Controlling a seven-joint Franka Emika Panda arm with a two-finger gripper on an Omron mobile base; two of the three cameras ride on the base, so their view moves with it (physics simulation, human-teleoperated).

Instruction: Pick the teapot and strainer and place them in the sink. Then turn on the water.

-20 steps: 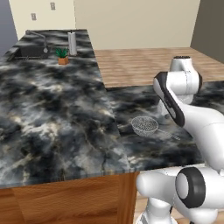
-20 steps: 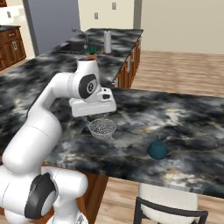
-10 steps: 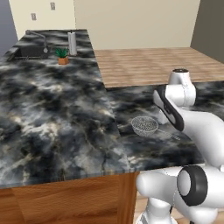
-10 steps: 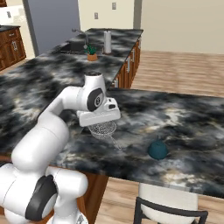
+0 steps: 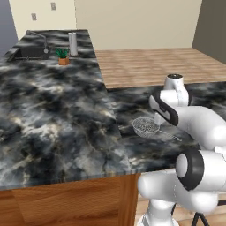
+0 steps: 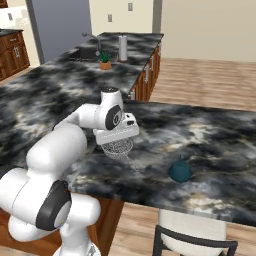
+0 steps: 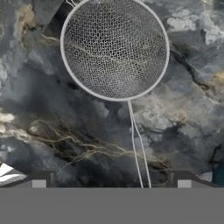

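Two task items on the dark marble table (image 6: 210, 130). Strainer (image 7: 114, 48): mesh bowl at 12 o'clock in the hand view, thin handle running toward 6 o'clock between the fingertips; lying flat. Teapot (image 6: 180, 171): teal, at 4 o'clock from the strainer in the right base view, apart from it. Hand (image 6: 117, 135): over the strainer, fingers spread wide, holding nothing. Sink (image 5: 31, 51): far table end, at 11 o'clock in the left base view, near a potted plant (image 5: 63, 55).
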